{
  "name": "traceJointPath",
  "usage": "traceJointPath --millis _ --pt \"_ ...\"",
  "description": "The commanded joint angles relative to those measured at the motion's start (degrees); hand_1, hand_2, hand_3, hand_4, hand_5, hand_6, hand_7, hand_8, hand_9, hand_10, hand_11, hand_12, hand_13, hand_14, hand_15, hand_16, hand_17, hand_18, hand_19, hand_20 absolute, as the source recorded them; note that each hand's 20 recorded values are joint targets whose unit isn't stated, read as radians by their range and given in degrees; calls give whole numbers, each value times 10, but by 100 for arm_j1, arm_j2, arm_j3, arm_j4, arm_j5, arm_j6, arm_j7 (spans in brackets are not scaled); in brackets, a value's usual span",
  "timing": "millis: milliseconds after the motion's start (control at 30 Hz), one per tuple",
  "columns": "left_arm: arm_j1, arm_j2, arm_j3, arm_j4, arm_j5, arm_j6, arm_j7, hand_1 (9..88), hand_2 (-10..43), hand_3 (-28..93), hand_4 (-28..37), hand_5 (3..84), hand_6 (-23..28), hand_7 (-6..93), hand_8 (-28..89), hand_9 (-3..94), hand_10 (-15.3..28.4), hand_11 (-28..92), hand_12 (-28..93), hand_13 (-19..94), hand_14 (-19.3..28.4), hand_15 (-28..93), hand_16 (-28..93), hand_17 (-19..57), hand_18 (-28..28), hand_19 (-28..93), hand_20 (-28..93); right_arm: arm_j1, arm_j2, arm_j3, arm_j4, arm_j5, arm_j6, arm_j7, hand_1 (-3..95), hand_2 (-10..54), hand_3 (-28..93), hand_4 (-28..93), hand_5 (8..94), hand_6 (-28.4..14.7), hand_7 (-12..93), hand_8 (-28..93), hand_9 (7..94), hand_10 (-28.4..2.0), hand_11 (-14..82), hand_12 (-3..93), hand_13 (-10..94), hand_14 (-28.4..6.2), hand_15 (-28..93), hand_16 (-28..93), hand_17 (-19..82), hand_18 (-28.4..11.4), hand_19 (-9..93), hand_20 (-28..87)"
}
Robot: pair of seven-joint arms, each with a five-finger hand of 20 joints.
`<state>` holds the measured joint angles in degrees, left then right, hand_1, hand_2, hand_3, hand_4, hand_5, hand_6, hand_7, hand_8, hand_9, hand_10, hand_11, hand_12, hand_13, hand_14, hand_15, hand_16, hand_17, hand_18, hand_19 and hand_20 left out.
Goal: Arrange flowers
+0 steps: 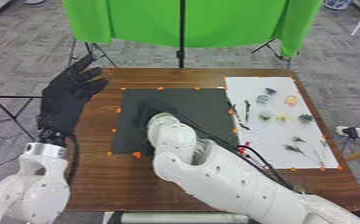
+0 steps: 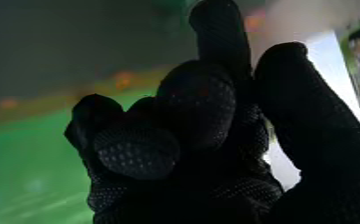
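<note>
The left hand (image 1: 68, 92) is held raised at the left of the table (image 1: 105, 190) with its fingers extended wide, the right hand (image 1: 157, 108) is held over the black mat (image 1: 134, 125), most fingers curled narrowly in, and flowers (image 1: 290, 100) are spread on the white sheet (image 1: 279, 134).

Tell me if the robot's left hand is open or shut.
Open: the left hand has its fingers extended and apart in the head view.
</note>
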<state>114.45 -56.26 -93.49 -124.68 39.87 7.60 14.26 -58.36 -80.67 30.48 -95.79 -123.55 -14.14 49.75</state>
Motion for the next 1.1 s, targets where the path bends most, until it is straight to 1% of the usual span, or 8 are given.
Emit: traceJointPath --millis 33,133,333,367,700,833,967,1100 --pt "1193 -14 -339 -288 -106 273 216 251 51 798 -229 401 97 113 -85 335 193 245 121 253 276 542 -78 -75 284 511 207 -998 32 124 -516 -579 -290 -141 351 16 738 -267 886 -24 138 -128 890 -130 537 222 829 -131 794 185 486 -275 932 622" --pt "1163 27 -339 -288 -136 310 260 251 51 799 -230 401 98 114 -85 335 193 247 121 253 276 542 -78 -75 284 511 208 -1159 43 272 -514 -478 -687 -147 332 39 729 -259 880 -31 134 -128 889 -139 531 218 823 -135 796 185 482 -275 932 627" --pt "1102 -15 -328 -273 -96 279 178 250 50 801 -229 400 97 115 -86 335 193 248 120 253 276 543 -79 -74 284 511 208 -1233 148 167 -495 -551 -525 -185 300 78 731 -242 837 -51 118 -126 860 -155 528 218 796 -142 803 182 459 -277 932 629" --pt "1103 10 -315 -276 -114 298 202 251 51 800 -229 400 97 116 -86 335 193 248 120 253 276 543 -79 -74 284 511 208 -1248 125 207 -496 -565 -601 -214 297 81 731 -240 833 -53 117 -125 858 -156 528 218 793 -143 804 181 457 -277 932 629" --pt "1044 -8 -296 -243 -101 296 160 251 51 799 -230 400 97 115 -86 336 192 249 120 253 278 544 -80 -74 284 511 210 -1431 -71 428 -514 -393 -1001 -398 282 89 732 -233 805 -58 105 -121 837 -164 532 215 779 -150 810 177 439 -276 932 627" --pt "1080 -39 -321 -259 -87 297 130 251 52 799 -230 400 97 116 -86 336 192 250 120 253 277 545 -80 -74 284 511 210 -1668 -161 596 -704 -513 -1176 -692 281 90 733 -233 801 -59 104 -120 831 -167 534 214 772 -151 812 175 427 -276 932 625" --pt "1109 -48 -347 -268 -90 310 131 251 53 798 -230 400 97 115 -86 336 193 250 119 253 277 545 -80 -73 284 511 211 -1736 -211 697 -811 -510 -1173 -843 281 89 735 -233 800 -59 103 -120 829 -168 535 213 768 -154 814 174 423 -276 932 623" --pt "1141 -12 -322 -281 -132 342 206 251 52 799 -230 400 98 114 -86 336 193 249 118 253 276 546 -80 -74 284 510 212 -1661 -159 630 -846 -630 -1055 -755 281 89 735 -233 799 -58 103 -120 827 -169 536 212 765 -155 816 173 418 -277 932 623"
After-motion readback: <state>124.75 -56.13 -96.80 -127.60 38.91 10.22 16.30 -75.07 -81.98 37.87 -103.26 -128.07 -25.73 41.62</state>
